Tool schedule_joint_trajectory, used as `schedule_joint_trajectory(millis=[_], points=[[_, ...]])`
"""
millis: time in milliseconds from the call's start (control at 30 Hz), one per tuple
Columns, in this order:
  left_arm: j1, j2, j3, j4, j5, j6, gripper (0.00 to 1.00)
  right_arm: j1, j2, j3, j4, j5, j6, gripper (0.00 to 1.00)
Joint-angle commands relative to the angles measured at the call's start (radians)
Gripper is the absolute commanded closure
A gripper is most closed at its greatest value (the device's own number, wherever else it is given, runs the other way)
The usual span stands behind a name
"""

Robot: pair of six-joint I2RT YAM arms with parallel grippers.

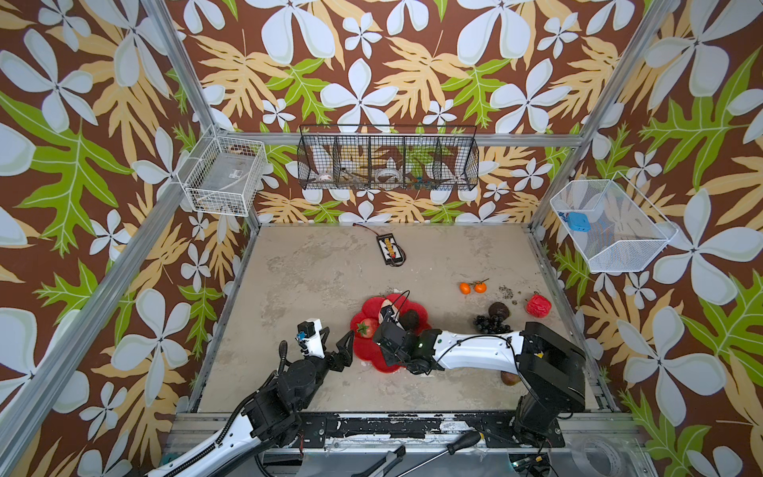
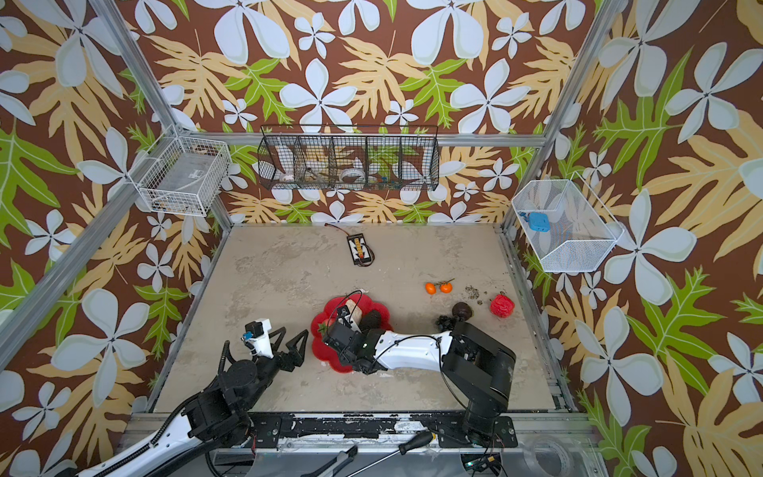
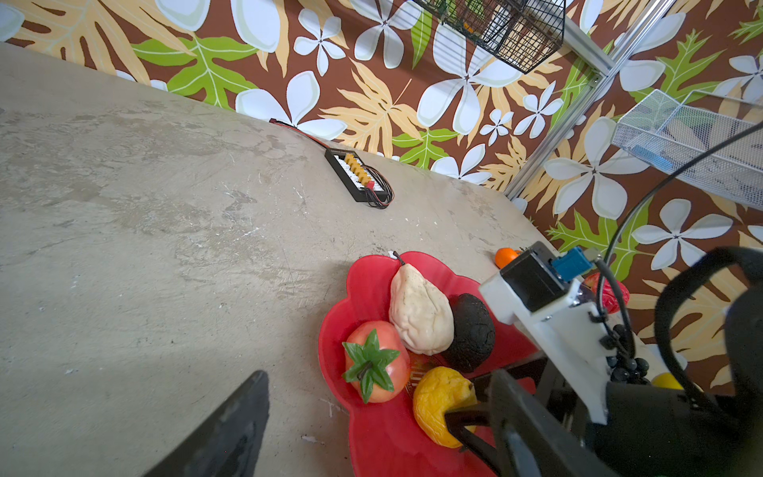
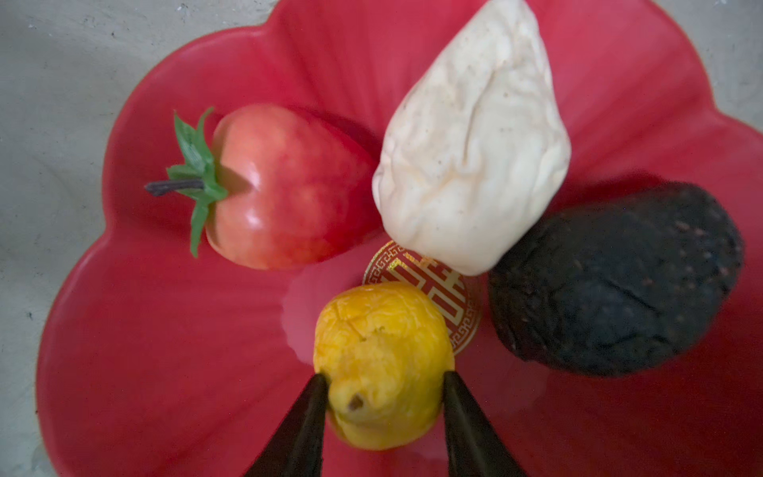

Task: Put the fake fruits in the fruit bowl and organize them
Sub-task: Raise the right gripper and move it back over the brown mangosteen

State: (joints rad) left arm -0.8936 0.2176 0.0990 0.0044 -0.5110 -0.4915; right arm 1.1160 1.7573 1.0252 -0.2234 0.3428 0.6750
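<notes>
In both top views the left gripper [image 1: 336,336] is hovering just beside the fruit bowl [image 1: 373,357], its fingers spread wide around nothing. The right arm [image 1: 475,351] is stretching across over the bowl, covering its near petals. Bare table [image 1: 309,281] is lying open left of and behind the bowl. Two oranges [image 1: 472,287], a grape bunch [image 1: 491,324], a dark brown fruit [image 1: 499,309] and a red apple [image 1: 538,305] are sitting on the right, outside the bowl.

In the left wrist view a pear [image 3: 419,314], avocado [image 3: 470,330] and strawberry [image 3: 375,361] are crowding together inside the bowl, with the lemon [image 3: 439,404] beside them.

In the right wrist view the right gripper [image 4: 384,380] is pinching the lemon at both sides, low inside the bowl, next to its gold emblem [image 4: 433,289].
</notes>
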Motion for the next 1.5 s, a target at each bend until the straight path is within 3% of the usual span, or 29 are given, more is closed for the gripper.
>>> schedule_joint_trajectory(millis=[0,300,500,733,1000,1200,1367,1467], points=[[0.000,0.000,-0.001,0.025,0.000,0.014,0.16,-0.001,0.024,0.013,-0.029,0.064,-0.024,0.60],[0.000,-0.001,-0.001,0.023,-0.001,0.014,0.16,-0.013,0.042,0.033,-0.027,0.099,-0.040,0.57],[0.000,-0.003,-0.001,0.023,-0.001,0.014,0.16,-0.012,0.003,0.030,-0.022,0.056,-0.048,0.41],[-0.001,-0.006,-0.001,0.022,0.001,0.014,0.16,-0.013,-0.098,0.009,-0.049,0.020,-0.055,0.22],[-0.001,-0.008,0.001,0.017,0.001,0.010,0.16,-0.045,-0.298,-0.025,-0.178,0.092,-0.073,0.21],[-0.001,-0.009,0.001,0.014,0.001,0.008,0.16,-0.207,-0.486,-0.103,-0.248,0.124,-0.082,0.21],[-0.001,-0.009,0.001,0.016,0.003,0.008,0.16,-0.453,-0.602,-0.200,-0.226,0.064,-0.071,0.21],[0.000,-0.009,0.001,0.016,0.003,0.008,0.16,-0.631,-0.648,-0.253,-0.190,-0.037,-0.067,0.23]])
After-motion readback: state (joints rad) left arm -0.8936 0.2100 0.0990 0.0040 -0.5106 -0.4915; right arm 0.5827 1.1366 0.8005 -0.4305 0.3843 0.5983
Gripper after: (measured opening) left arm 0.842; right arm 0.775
